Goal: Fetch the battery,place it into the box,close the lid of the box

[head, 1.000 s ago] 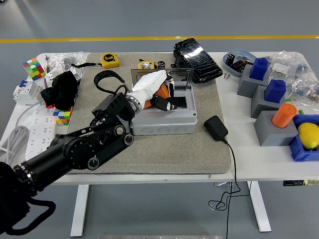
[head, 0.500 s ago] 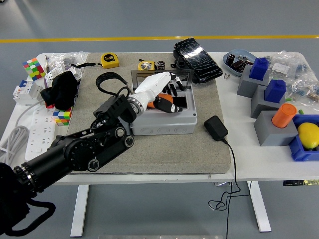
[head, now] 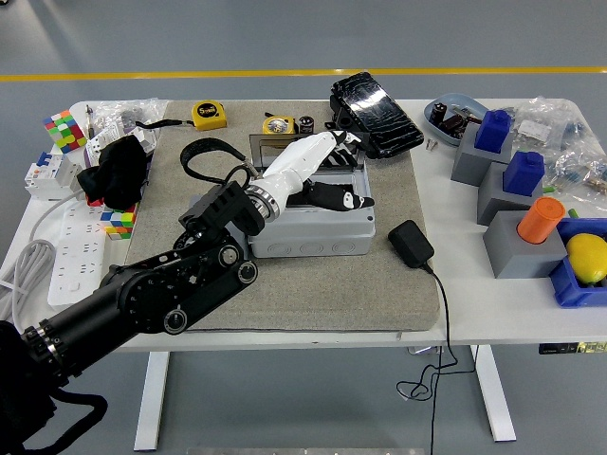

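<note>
The grey box [head: 313, 235] stands on the grey mat [head: 285, 284] in mid-table. Its framed lid [head: 258, 144] stands open at the back edge. My left hand [head: 343, 171], white with black fingers, reaches over the box's open top. Its fingers are spread and hold nothing; the thumb [head: 353, 199] points right over the opening. The orange battery does not show; my hand and forearm cover much of the box's inside. My right arm is out of view.
A black adapter [head: 411, 243] with its cable lies right of the box. A black pack [head: 376, 114] and two tape measures [head: 210, 115] lie behind. Grey blocks with blue and orange pieces [head: 512, 185] stand at the right. Cubes, a black cloth [head: 116, 171] and a power strip lie at the left.
My left hand has opened and stretched up and to the right over the box. The orange battery that it held a second ago no longer shows.
</note>
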Tool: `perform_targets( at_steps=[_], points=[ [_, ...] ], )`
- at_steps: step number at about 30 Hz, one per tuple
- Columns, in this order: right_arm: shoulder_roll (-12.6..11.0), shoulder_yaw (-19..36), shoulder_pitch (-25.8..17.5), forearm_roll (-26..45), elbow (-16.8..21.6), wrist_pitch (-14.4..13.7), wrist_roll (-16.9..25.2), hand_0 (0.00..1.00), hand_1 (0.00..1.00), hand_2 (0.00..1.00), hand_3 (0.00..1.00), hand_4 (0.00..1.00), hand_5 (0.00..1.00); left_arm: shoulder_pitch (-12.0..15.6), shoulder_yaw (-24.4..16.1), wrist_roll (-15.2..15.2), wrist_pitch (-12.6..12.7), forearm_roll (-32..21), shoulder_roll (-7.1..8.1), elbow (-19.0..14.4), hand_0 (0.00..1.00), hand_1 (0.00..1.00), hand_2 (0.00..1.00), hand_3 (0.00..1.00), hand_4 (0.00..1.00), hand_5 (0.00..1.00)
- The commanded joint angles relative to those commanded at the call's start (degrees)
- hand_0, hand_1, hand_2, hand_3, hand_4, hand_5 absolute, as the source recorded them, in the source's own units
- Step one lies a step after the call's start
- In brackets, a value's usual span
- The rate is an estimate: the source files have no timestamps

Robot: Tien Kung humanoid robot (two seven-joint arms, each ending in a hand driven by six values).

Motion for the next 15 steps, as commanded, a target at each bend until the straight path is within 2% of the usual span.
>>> perform_targets(
  at_steps=[4,5,6,10,11,15],
  points=[
    [0.08,0.10,-0.06,-0.04,0.00,0.00,0.01,0.564,0.595,0.567,0.542,0.915,0.467,0.94,-2.44,-2.80,1.26,-1.77,0.00,-2.99,0.399,0.532,0.509,0.654,0.998,0.266],
    [0.10,0.11,-0.06,-0.05,0.01,0.00,0.02,0.564,0.595,0.567,0.542,0.915,0.467,1.04,-3.12,-3.40,1.59,-2.06,0.00,-3.50,0.361,0.470,0.457,0.539,0.998,0.286],
    [0.11,0.12,-0.07,-0.07,0.02,0.00,0.03,0.564,0.595,0.567,0.542,0.915,0.467,1.03,-3.86,-4.00,1.93,-2.29,0.00,-3.80,0.361,0.470,0.457,0.539,0.998,0.286],
    [0.17,0.21,-0.02,-0.15,0.05,-0.03,0.06,0.564,0.595,0.567,0.542,0.915,0.467,0.24,-6.32,-4.00,2.12,-1.29,0.00,-2.74,0.361,0.470,0.457,0.539,0.998,0.286],
    [0.18,0.21,-0.01,-0.16,0.06,-0.03,0.07,0.564,0.594,0.566,0.542,0.916,0.466,0.04,-6.65,-3.87,2.05,-0.98,0.00,-2.39,0.587,0.638,0.585,0.595,0.998,0.304],
    [0.20,0.10,0.02,-0.10,0.05,-0.03,0.05,0.564,0.594,0.566,0.542,0.916,0.466,-1.18,-8.19,-2.54,1.23,1.15,0.00,0.15,0.587,0.638,0.585,0.595,0.998,0.304]
  ],
)
